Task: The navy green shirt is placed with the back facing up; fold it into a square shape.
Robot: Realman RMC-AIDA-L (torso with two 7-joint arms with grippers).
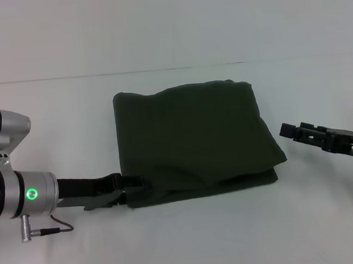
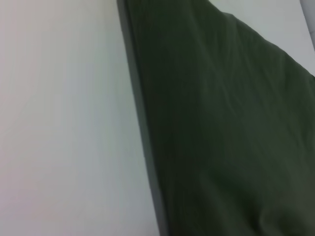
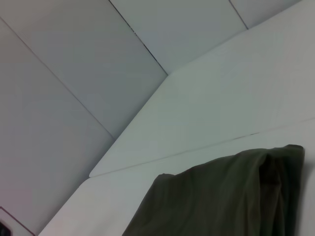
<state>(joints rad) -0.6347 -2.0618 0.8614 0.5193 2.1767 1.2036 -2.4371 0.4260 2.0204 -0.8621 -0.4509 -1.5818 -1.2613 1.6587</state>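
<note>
Jaws of the left gripper (image 1: 133, 186): dark, lying low at the near left corner of the navy green shirt (image 1: 196, 141), their tips at the cloth's edge; whether they pinch the fabric or merely touch it cannot be told. Jaws of the right gripper (image 1: 289, 130): held off the worktop (image 1: 192, 242), just beside the shirt's right edge and apart from it; they are open, but how far cannot be told.

The shirt lies in the middle of the white worktop, folded into a compact, roughly square block with plain navy green fabric uppermost. Stacked layers show along the near edge, where a lower layer projects slightly beyond the upper one. The right side bulges outward toward the near corner.

Left wrist view: the shirt (image 2: 226, 128) fills much of the field, its straight folded edge running against bare worktop (image 2: 64, 123). Right wrist view: one rumpled corner of the shirt (image 3: 231, 196) rests on the worktop (image 3: 236, 98), with a pale panelled wall (image 3: 74, 73) beyond.
</note>
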